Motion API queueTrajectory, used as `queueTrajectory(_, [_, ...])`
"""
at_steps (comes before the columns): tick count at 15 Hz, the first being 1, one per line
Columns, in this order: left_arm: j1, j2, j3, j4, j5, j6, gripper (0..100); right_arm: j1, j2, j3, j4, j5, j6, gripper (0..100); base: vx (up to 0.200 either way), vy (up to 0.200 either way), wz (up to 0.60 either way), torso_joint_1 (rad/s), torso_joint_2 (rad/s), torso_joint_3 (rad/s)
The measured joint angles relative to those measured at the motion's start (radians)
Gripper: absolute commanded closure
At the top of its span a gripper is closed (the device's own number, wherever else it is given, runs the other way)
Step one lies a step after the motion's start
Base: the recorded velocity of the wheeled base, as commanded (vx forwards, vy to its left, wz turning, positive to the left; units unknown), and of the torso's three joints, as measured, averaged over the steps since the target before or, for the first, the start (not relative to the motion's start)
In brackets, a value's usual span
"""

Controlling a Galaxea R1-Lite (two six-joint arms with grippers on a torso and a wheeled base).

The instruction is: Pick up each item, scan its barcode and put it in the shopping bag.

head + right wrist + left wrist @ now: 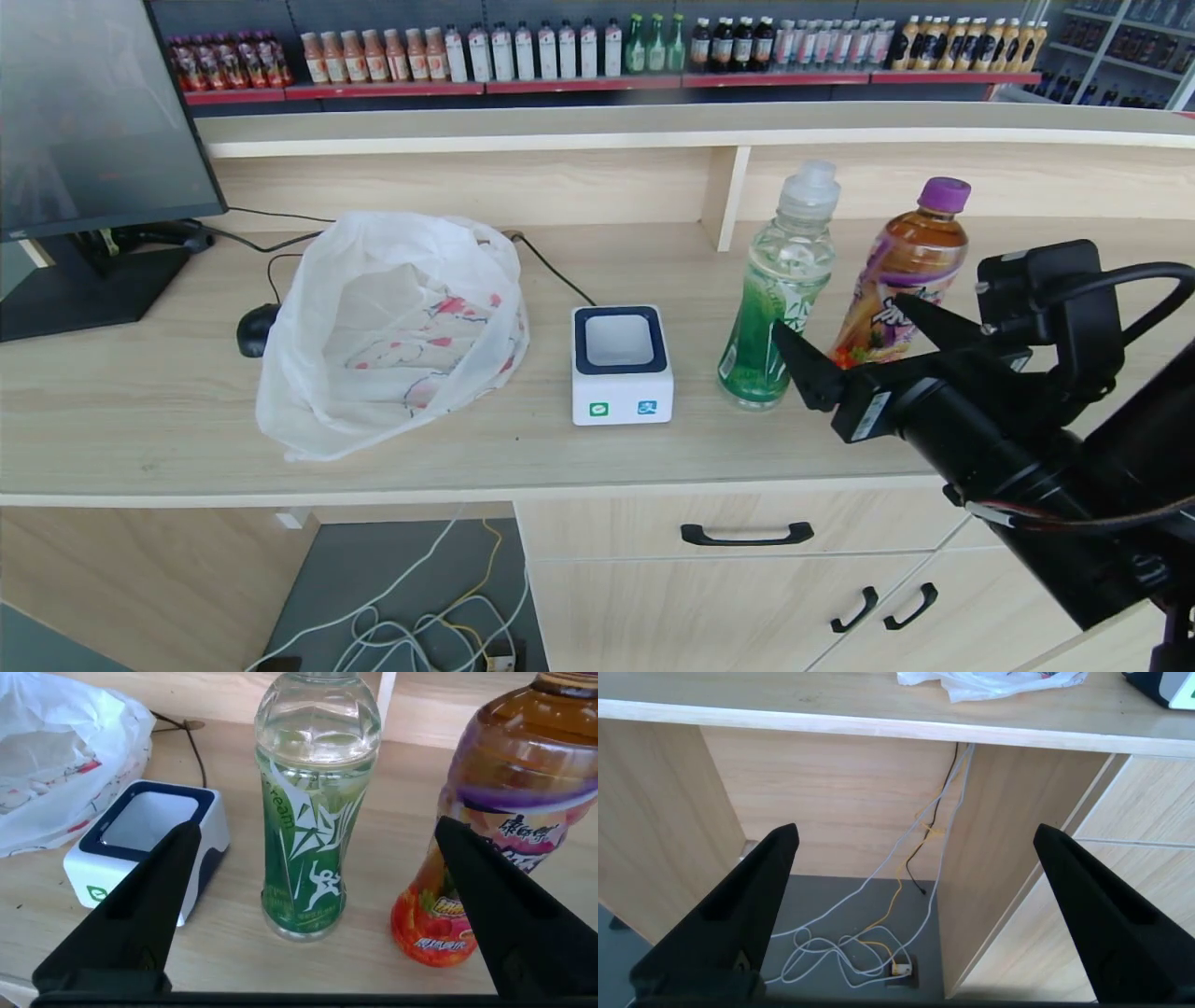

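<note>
Plastic green bottle upright on counter, between scanner and tea bottle. Full, fairly heavy, smooth, likely slippery; best taken at pinched waist. Right gripper spread wide, empty, just before it.

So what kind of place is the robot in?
Probably a small shop, at the checkout counter. Rows of bottled drinks line the shelves behind it, and a barcode scanner sits beside a plastic shopping bag.

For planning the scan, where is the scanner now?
In the head view, the scanner stands centrally, between the shopping bag (left) and the green bottle (right).
</note>
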Motion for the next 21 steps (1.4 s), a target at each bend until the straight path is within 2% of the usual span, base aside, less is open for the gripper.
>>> queueTrajectory(21, [0.0,0.0,0.0,0.0,0.0,0.0,0,-0.024,0.189,-0.173,-0.005,0.0,0.026,0,0.0,0.0,0.0,0.0,0.0,0.0])
